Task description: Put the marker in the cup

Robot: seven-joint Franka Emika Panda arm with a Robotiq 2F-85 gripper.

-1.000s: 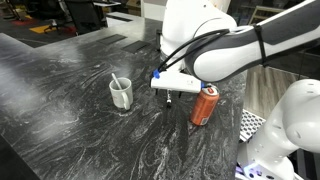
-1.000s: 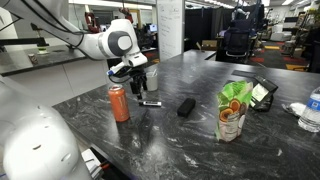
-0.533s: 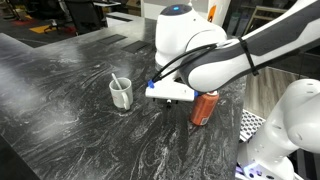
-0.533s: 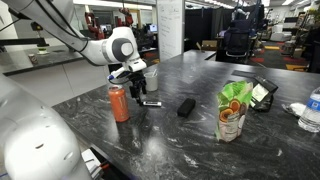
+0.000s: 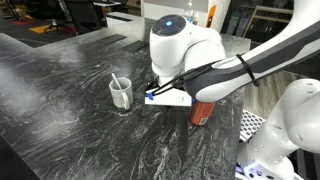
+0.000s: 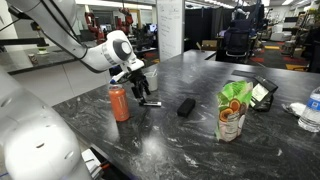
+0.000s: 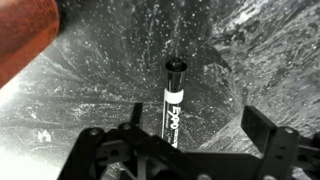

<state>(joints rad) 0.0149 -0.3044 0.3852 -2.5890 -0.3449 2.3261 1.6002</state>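
Observation:
The marker (image 7: 172,105), a dark stick with white lettering, lies flat on the black marbled table; in an exterior view it (image 6: 150,103) lies just beside the soda can. My gripper (image 7: 198,122) is open, with the marker between the fingers, nearer the left one, and not gripped. In an exterior view the gripper (image 6: 140,86) hangs low over the marker. The whitish-grey cup (image 5: 121,93) stands upright with a pale white stick in it, left of the gripper (image 5: 168,97). In this view the arm hides the marker.
An orange-red soda can (image 6: 118,102) stands close beside the gripper and also shows in the wrist view (image 7: 25,35). A black block (image 6: 186,106), a green snack bag (image 6: 233,110), a black packet (image 6: 262,92) and a water bottle (image 6: 312,110) stand further along the table.
The arm has swung round and come lower over the marker, now hiding the top of the soda can in one exterior view. The marker, cup and can have not moved.

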